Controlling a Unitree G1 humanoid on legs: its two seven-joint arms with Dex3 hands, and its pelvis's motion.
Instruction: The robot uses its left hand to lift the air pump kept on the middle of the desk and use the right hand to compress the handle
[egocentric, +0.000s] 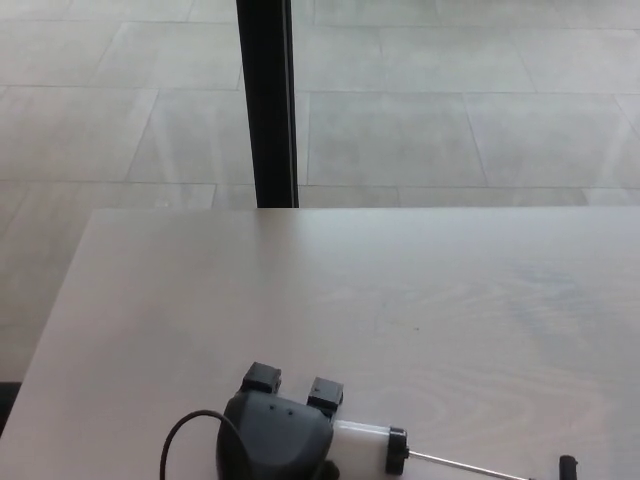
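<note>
My left hand (275, 432) sits at the bottom edge of the head view, shut on the white barrel of the air pump (362, 447). The barrel ends in a black collar (397, 451). From it a thin metal rod (465, 466) runs right and slightly down toward the black T-handle (567, 467), which is mostly cut off by the picture's lower edge. The rod is drawn out. My right hand does not show.
A black cable (185, 432) loops from my left wrist. The pale wooden desk (350, 300) stretches ahead, its far edge near the middle of the picture. A black vertical post (266, 100) stands behind it on a tiled floor.
</note>
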